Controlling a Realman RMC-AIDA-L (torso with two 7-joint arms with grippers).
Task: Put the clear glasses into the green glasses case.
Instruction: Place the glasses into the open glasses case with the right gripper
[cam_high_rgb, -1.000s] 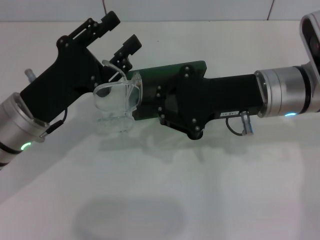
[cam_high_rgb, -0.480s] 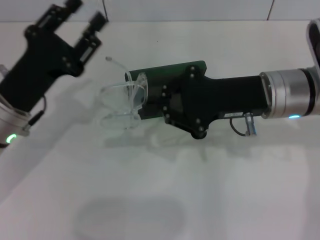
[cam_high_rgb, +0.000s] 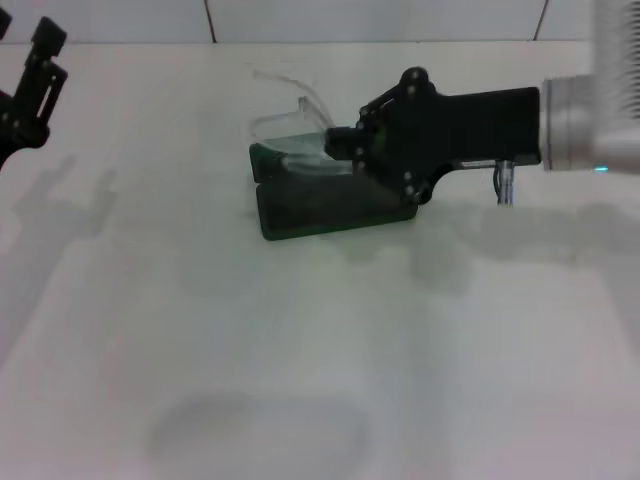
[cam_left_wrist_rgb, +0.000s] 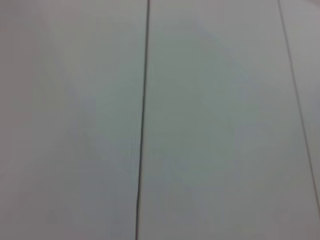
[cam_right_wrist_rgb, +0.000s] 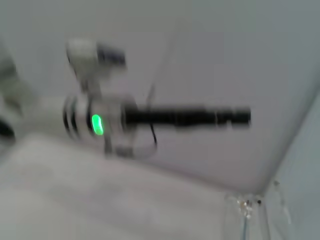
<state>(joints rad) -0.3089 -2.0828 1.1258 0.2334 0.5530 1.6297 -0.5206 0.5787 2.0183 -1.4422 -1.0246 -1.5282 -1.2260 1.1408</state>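
Clear glasses (cam_high_rgb: 290, 110) sit at 12 o'clock of the table (cam_high_rgb: 300, 350), clamped in the right gripper (cam_high_rgb: 335, 143) above the open green glasses case (cam_high_rgb: 320, 200); not yet lowered in. Left gripper (cam_high_rgb: 30, 70) idles at 10 o'clock, fingers spread.

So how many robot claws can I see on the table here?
2. The left gripper is at the table's far left edge, away from everything. The right gripper is over the open green glasses case, at the clear glasses.

I am seeing even, soft overhead light casting faint grey shadows on the white table (cam_high_rgb: 300, 350), while motion blur is smearing the left arm (cam_right_wrist_rgb: 165, 117) in my right wrist view.
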